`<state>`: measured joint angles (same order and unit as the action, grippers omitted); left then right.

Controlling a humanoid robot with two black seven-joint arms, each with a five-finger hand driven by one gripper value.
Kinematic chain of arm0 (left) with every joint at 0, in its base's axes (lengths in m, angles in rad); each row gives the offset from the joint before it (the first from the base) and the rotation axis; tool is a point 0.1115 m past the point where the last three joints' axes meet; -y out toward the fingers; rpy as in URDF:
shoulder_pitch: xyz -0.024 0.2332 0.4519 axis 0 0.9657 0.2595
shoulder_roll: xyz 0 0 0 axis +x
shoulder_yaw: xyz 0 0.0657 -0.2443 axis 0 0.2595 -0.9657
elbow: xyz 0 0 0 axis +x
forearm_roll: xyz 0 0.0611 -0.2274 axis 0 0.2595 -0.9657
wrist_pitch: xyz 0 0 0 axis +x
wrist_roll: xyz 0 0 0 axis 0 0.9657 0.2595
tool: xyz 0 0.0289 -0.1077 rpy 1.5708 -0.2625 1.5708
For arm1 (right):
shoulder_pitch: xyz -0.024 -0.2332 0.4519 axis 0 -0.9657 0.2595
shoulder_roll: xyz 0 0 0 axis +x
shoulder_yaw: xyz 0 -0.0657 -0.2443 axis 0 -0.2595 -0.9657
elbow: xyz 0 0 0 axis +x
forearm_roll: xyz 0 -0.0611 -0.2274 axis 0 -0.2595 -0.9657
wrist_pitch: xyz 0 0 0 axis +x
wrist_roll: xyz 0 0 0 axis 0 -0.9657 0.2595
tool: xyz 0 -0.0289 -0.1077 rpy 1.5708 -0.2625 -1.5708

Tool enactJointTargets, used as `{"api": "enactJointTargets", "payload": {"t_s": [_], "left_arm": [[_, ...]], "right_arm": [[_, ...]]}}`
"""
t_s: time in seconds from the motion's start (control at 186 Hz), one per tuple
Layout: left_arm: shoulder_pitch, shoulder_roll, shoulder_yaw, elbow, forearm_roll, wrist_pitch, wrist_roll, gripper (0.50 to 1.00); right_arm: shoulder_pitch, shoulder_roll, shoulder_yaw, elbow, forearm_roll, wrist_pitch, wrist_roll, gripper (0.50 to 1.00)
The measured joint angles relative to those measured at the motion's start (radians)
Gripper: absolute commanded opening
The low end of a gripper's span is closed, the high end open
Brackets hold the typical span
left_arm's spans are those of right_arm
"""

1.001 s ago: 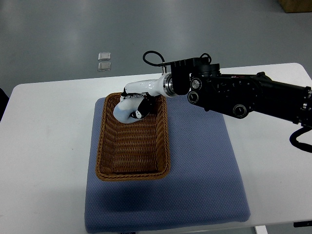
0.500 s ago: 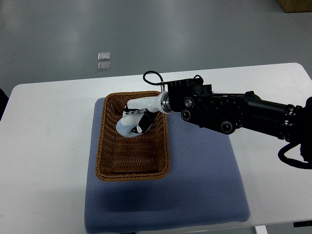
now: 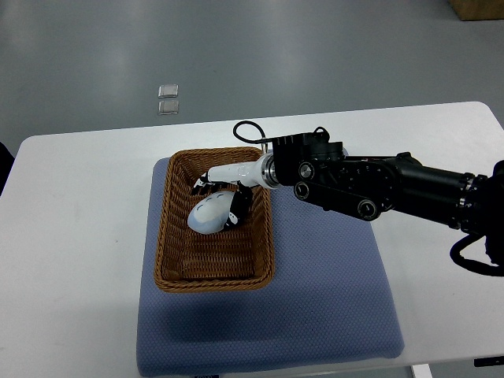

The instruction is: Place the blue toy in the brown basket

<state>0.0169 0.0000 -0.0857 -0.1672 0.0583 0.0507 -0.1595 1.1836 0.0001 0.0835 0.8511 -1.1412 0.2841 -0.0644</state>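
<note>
A pale blue egg-shaped toy [image 3: 206,215] lies inside the brown wicker basket [image 3: 163,236], in its upper half. My right hand [image 3: 218,198], white with black fingertips, reaches in from the right over the basket's far right corner. Its fingers look spread: the dark thumb lies against the toy's right side, and the fingers stand apart above it. The black right forearm [image 3: 370,189] stretches across to the picture's right edge. The left arm does not show.
The basket stands on a blue-grey mat [image 3: 331,299] on a white table [image 3: 71,236]. Two small clear squares [image 3: 168,100] lie on the grey floor beyond the table's far edge. A brown box corner [image 3: 476,8] shows at the top right.
The right hand has lowered and pulled deeper into the basket with the toy. The toy now rests on the basket floor, more of it showing as the fingers spread.
</note>
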Motion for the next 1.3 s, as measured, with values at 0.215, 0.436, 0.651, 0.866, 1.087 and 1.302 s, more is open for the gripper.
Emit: {"api": "enactJointTargets", "payload": {"t_s": [0.215, 0.436, 0.651, 0.866, 1.087, 1.302], "left_arm": [[0.0, 0.0, 0.0, 0.0, 0.0, 0.0, 0.0, 1.0], [0.0, 0.0, 0.0, 0.0, 0.0, 0.0, 0.0, 1.0], [0.0, 0.0, 0.0, 0.0, 0.0, 0.001, 0.0, 1.0], [0.001, 0.0, 0.002, 0.0, 0.0, 0.001, 0.0, 1.0], [0.009, 0.0, 0.002, 0.0, 0.0, 0.001, 0.0, 1.0], [0.009, 0.0, 0.003, 0.0, 0.0, 0.001, 0.0, 1.0]], "right_arm": [[0.038, -0.001, 0.065, 0.006, 0.027, 0.047, 0.001, 0.911], [0.04, -0.054, 0.239, 0.004, 0.12, 0.083, 0.002, 0.911], [-0.011, -0.113, 0.424, -0.018, 0.355, 0.075, 0.003, 0.911], [-0.132, -0.136, 0.653, -0.085, 0.548, 0.058, 0.005, 0.911], [-0.253, -0.121, 0.868, -0.14, 0.693, -0.003, 0.016, 0.911], [-0.363, -0.12, 0.931, -0.16, 0.846, -0.011, 0.128, 0.911]]}}
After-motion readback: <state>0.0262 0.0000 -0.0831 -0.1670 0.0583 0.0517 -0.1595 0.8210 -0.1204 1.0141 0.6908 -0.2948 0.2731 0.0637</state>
